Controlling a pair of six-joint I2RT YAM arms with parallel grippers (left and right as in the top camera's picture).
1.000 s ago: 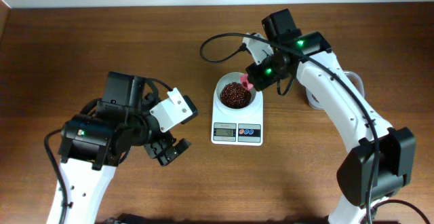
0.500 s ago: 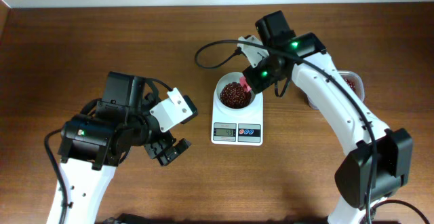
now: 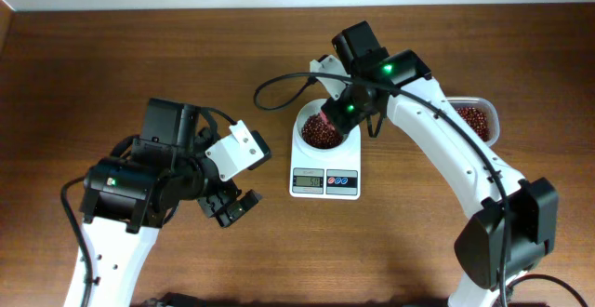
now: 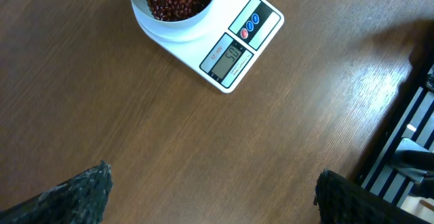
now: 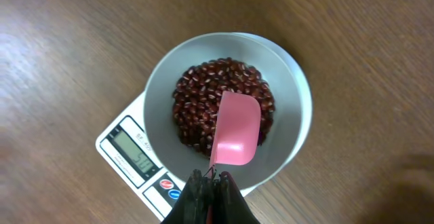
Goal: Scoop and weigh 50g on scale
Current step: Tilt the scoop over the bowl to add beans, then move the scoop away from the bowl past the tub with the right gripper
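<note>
Right gripper, clamped on empty pink plastic scoop, poises it over red-brown beans on white digital scale, likely for trimming.

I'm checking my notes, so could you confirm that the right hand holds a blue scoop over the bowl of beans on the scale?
Not quite: the scoop is pink, not blue, as the right wrist view shows. The rest stands: the right hand holds it over the bowl of beans on the scale.
</note>
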